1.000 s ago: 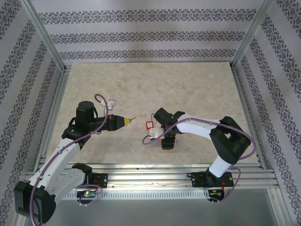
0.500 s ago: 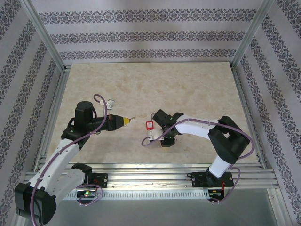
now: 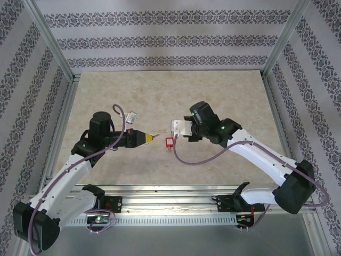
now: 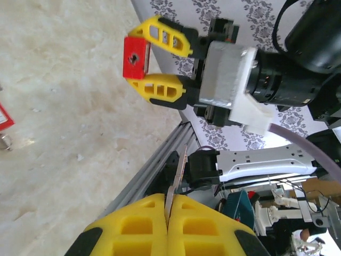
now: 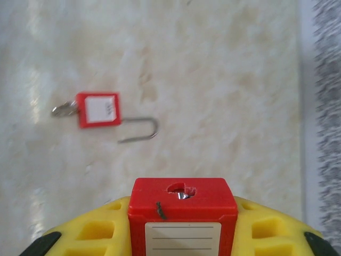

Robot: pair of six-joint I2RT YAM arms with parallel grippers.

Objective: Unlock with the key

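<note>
My left gripper [image 4: 169, 201] is shut on a thin metal key [image 4: 178, 170], whose blade sticks out past the yellow fingers; from above the key [image 3: 154, 136] points right. My right gripper [image 5: 183, 216] is shut on a red padlock body [image 5: 183, 200], held off the table with its keyhole end outward. In the left wrist view that padlock [image 4: 136, 56] sits between the right gripper's yellow fingers [image 4: 160, 88], its keyhole facing my key, up and to the left of the blade's line. There is a gap between key tip and lock.
A second red piece with a white label [image 5: 98, 109] lies on the marble table [image 3: 160, 90], with a bent metal shackle [image 5: 141, 132] beside it; from above it [image 3: 169, 141] sits between the grippers. An aluminium rail [image 3: 176, 194] runs along the near edge. Patterned walls enclose the table.
The right arm has lifted off the table and swung its elbow out to the right, its jaws now shut on the red padlock and turned toward the left gripper. The left gripper has edged right.
</note>
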